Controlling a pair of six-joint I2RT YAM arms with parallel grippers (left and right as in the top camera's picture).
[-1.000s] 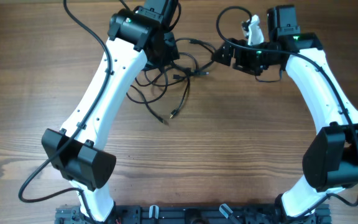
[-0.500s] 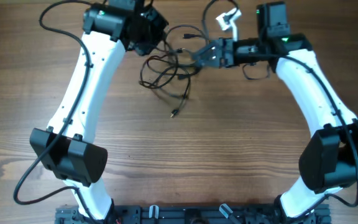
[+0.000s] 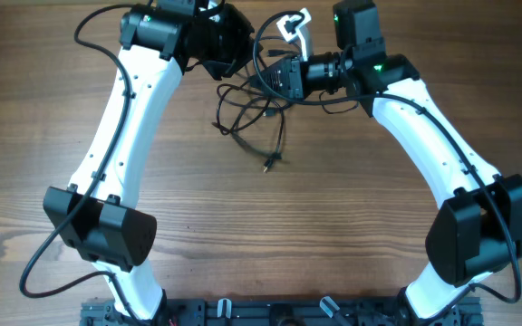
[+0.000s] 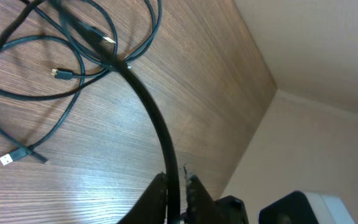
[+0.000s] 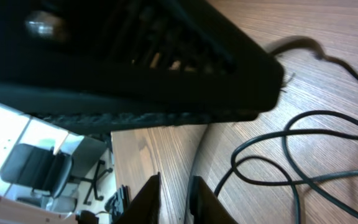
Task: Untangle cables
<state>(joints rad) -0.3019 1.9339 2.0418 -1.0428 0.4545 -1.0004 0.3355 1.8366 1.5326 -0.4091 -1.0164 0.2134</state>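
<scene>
The cables (image 3: 247, 113) are a tangle of thin black cords at the back middle of the table, with one plug end (image 3: 268, 166) trailing toward me. My left gripper (image 3: 232, 56) sits just left of the tangle. In the left wrist view this gripper (image 4: 178, 186) is shut on one black cable (image 4: 148, 112) that runs up to the knot (image 4: 104, 53). A light plug (image 4: 6, 159) lies loose. My right gripper (image 3: 272, 78) is at the tangle's right edge. In the right wrist view its fingers (image 5: 176, 194) stand close together with a black cable running between them, beside a cable loop (image 5: 291, 155).
The left arm's dark gripper body (image 5: 166, 68) hangs close over the right gripper. A white part (image 3: 293, 23) sticks up from the right wrist. The table's far edge and a wall (image 4: 316, 62) lie just behind the tangle. Bare wood (image 3: 279, 235) lies in front.
My right gripper has slid left to the tangle and its jaws have come together. The left arm has swung left. The tangle and its trailing plug have shifted slightly right.
</scene>
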